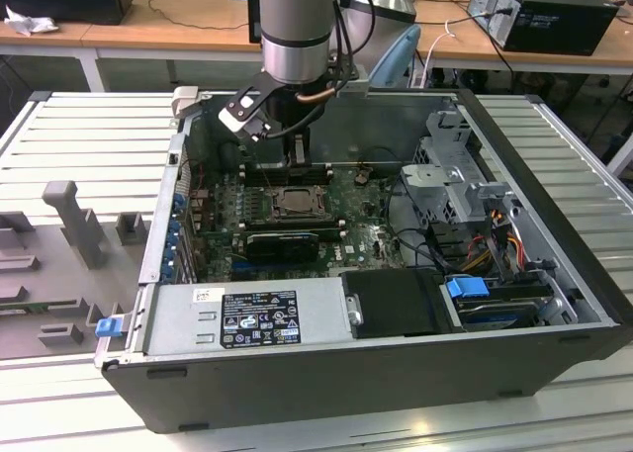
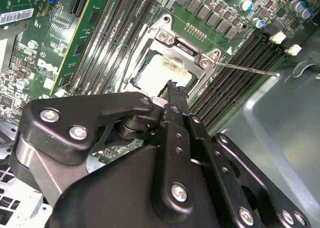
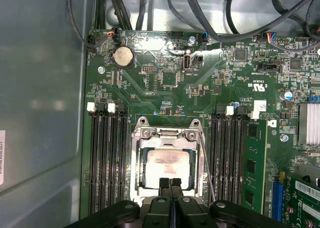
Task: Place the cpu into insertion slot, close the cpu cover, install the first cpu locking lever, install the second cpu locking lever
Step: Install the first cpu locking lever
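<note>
The cpu (image 3: 167, 165), a silvery square with a pale smeared top, lies in the insertion slot (image 1: 294, 203) on the green board. The cpu cover (image 3: 167, 133) lies flat around it, and the chip (image 2: 162, 73) shows through the cover's window. A thin metal locking lever (image 2: 247, 68) sticks out free from one side of the socket; it appears as a slim rod (image 3: 206, 160) beside the cover. My gripper (image 3: 170, 184) is shut with nothing between its fingers. Its tips (image 2: 174, 86) hang over the socket's edge; whether they touch it I cannot tell.
Black memory slots (image 3: 107, 158) flank the socket on both sides, and a green memory stick (image 3: 255, 163) stands in one. The grey case wall (image 3: 40, 113) is close by. A black graphics card (image 1: 282, 244), the power supply (image 1: 247, 318) and a drive cage (image 1: 455, 185) crowd the case.
</note>
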Motion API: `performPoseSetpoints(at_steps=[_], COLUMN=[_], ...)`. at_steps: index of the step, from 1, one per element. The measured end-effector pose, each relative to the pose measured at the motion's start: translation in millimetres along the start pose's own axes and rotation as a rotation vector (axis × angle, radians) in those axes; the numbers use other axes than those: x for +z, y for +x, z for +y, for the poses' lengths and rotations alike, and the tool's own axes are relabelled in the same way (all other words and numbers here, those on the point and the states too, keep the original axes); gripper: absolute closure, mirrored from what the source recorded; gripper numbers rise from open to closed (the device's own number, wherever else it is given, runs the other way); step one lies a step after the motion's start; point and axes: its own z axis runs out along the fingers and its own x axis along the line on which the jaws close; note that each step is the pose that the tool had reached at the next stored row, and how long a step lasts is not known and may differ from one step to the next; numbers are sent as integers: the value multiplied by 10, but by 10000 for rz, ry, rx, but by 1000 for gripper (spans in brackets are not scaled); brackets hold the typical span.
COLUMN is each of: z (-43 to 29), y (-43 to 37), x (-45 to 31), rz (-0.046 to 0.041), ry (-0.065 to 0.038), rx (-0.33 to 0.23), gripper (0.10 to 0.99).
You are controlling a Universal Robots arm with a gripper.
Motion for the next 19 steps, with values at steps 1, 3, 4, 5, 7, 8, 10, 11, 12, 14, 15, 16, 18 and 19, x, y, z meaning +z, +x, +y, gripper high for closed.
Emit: performPoseSetpoints(at_steps=[1, 3, 4, 5, 7, 8, 10, 11, 12, 14, 15, 16, 18, 19], z=[0, 0, 0, 0, 1, 1, 1, 1, 2, 2, 2, 3, 5, 6], y=[0, 0, 0, 0, 0, 1, 1, 1, 1, 1, 2, 2, 3, 3], x=[-1, -8, -12, -18, -30, -34, -41, -47, -53, -66, -80, -95, -155, -173], rz=[-1, -3, -2, -1, -1, 0, 0, -1, -1, 0, -1, -1, -1, 0], ry=[0, 2, 1, 0, 0, 0, 0, 0, 0, 0, 0, 0, 0, 0], rx=[0, 0, 0, 0, 0, 0, 0, 0, 0, 1, 1, 0, 0, 0], gripper=[980, 980, 980, 980, 980, 980, 980, 980, 980, 980, 980, 980, 980, 980])
